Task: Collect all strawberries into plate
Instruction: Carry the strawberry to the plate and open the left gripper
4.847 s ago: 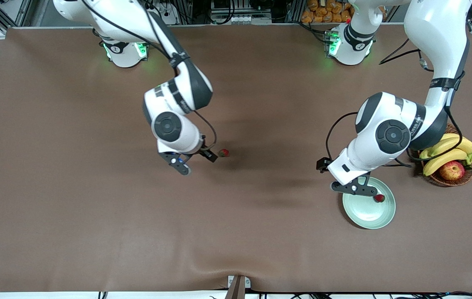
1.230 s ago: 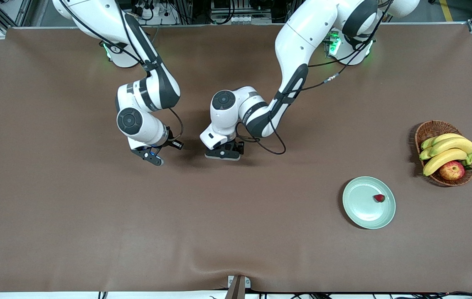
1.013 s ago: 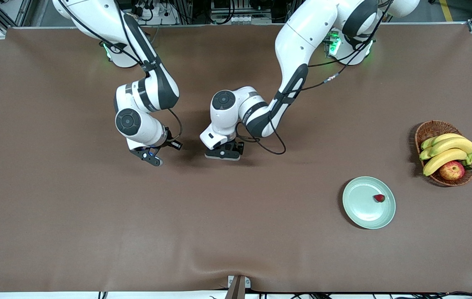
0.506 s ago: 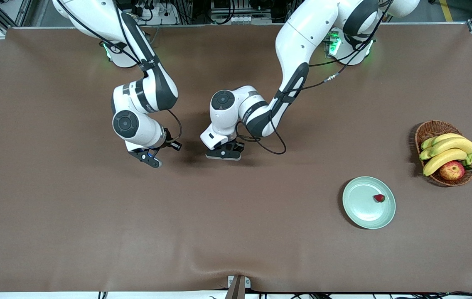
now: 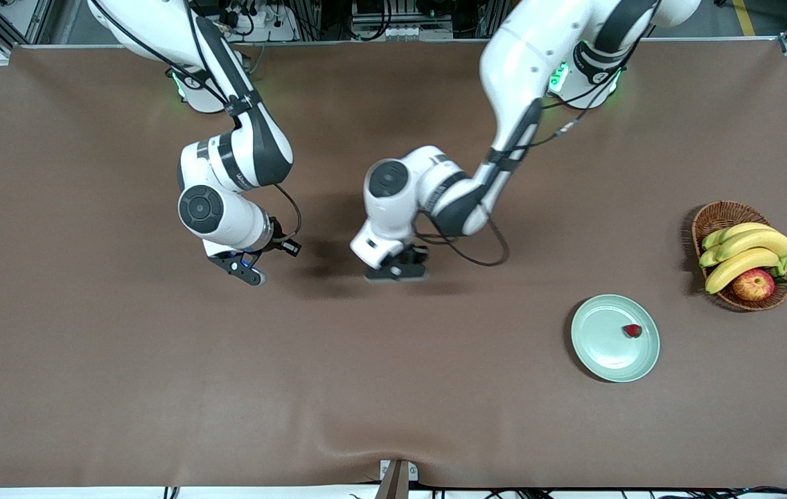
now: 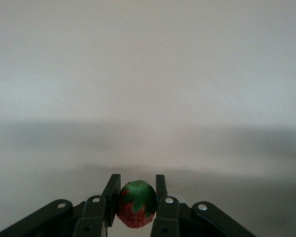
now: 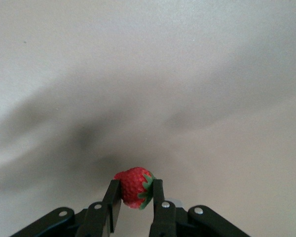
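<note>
My left gripper [image 5: 397,272] is over the middle of the table, shut on a strawberry [image 6: 136,210] that sits between its fingers in the left wrist view. My right gripper [image 5: 241,269] is over the table toward the right arm's end, shut on another strawberry [image 7: 133,190] seen in the right wrist view. Both held berries are hidden in the front view. The mint-green plate [image 5: 598,346] lies toward the left arm's end of the table, with a third strawberry [image 5: 632,330] on it.
A brown wicker basket [image 5: 719,215] with bananas [image 5: 747,249] and a red-yellow apple [image 5: 754,284] stands beside the plate, at the left arm's end. The brown table cover [image 5: 366,388] has a small bump at its front edge.
My left gripper has come up off the table with the strawberry and shifted toward the plate. My right gripper has drifted slightly toward its own end of the table.
</note>
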Robot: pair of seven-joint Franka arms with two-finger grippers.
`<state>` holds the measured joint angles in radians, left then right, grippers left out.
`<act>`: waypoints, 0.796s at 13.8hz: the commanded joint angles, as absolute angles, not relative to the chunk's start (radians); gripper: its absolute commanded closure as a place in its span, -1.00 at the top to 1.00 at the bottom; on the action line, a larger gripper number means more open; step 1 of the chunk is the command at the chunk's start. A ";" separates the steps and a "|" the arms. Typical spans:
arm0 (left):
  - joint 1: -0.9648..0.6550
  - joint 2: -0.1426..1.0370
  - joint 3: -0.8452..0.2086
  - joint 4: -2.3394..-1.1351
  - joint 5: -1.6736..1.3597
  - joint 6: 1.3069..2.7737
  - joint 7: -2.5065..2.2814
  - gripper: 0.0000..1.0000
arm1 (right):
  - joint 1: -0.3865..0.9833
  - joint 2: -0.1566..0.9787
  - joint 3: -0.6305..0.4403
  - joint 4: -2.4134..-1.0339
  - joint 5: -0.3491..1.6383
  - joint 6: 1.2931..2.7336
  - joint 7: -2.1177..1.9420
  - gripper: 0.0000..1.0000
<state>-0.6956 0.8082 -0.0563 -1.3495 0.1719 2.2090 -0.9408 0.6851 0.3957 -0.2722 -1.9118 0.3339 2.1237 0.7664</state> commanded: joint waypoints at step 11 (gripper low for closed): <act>-0.186 0.655 -0.060 -1.474 0.176 1.930 -0.720 -1.00 | 0.863 0.643 -0.253 -1.562 0.356 2.117 1.244 -1.00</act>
<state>-0.2183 0.7087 -0.0484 -1.4070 0.1634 1.9223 -0.7662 0.8384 0.5535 -0.2441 -1.6636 0.3365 2.1271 1.1843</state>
